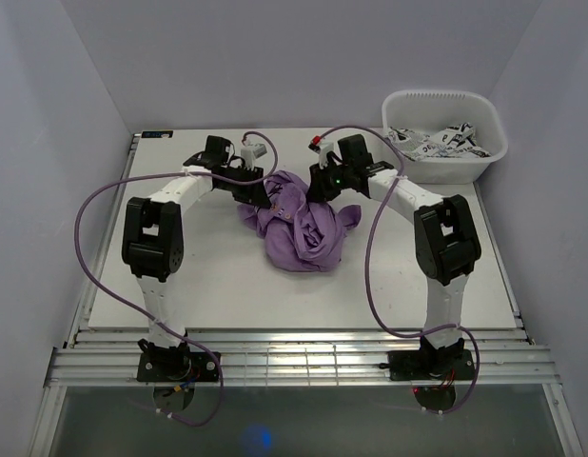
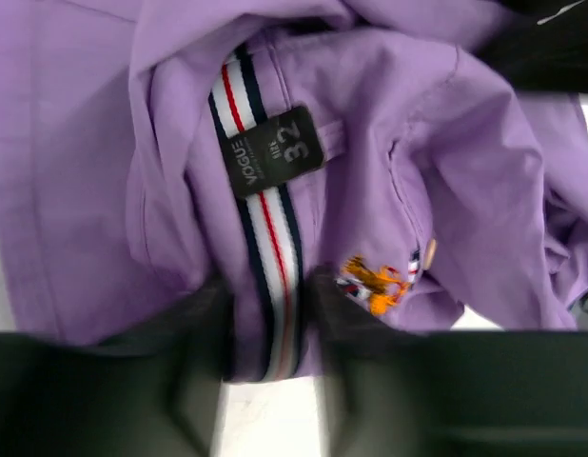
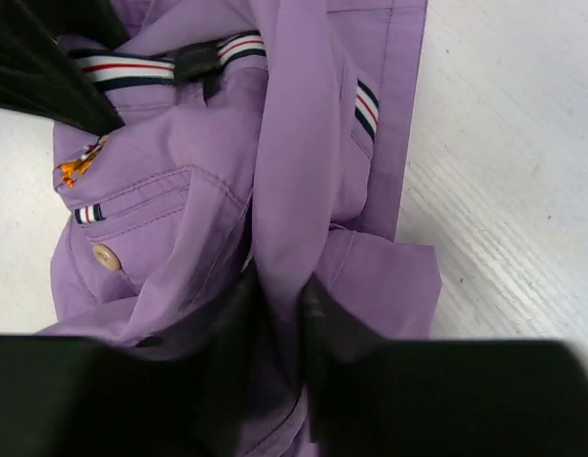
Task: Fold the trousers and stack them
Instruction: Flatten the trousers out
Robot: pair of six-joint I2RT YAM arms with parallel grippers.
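Your left claw (image 2: 265,316) has its fingers pressed against both sides of the striped waistband (image 2: 265,219), just below the black size label (image 2: 273,148), so it reads as gripping the trousers (image 1: 299,228) at the waist. Your right claw (image 3: 280,297) is pinched on a raised fold of the same purple cloth, with a pocket button (image 3: 106,255) off at its 10 o'clock. From above, the trousers are a bunched heap near the middle of the table (image 1: 227,286). The left claw sits on the heap's 10 o'clock edge and the right claw on its 1 o'clock edge, and the two are near each other. This is the relation that matters for you: nearly all the loose cloth lies toward 6 o'clock from both claws, on the side of the arm bases, and the heap shows no clear long axis yet. The waist end runs roughly from your left grip toward the heap's 12 o'clock edge. My judgement is that the next move needs both claws to lift and part along a line from 9 to 3 o'clock, so the legs can trail out toward 6 o'clock. Neither arm is clearly nearer, so treat them as equal partners.
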